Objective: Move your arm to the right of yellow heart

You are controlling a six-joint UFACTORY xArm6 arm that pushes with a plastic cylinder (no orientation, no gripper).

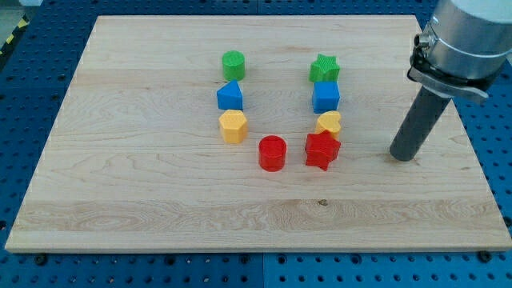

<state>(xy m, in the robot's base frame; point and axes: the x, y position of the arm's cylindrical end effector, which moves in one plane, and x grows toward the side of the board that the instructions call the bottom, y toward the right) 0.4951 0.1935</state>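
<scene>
The yellow heart (pixel 329 122) lies on the wooden board (pixel 144 192), between the blue block (pixel 326 96) above it and the red star (pixel 322 150) below it. My tip (pixel 402 155) rests on the board to the right of the heart and a little lower, well apart from it, about level with the red star. It touches no block.
A green star (pixel 324 68) tops the right column. The left column holds a green cylinder (pixel 234 64), a blue block (pixel 230 95) and a yellow hexagon (pixel 233 126). A red cylinder (pixel 272 153) sits at the bottom middle. The board's right edge is close to my tip.
</scene>
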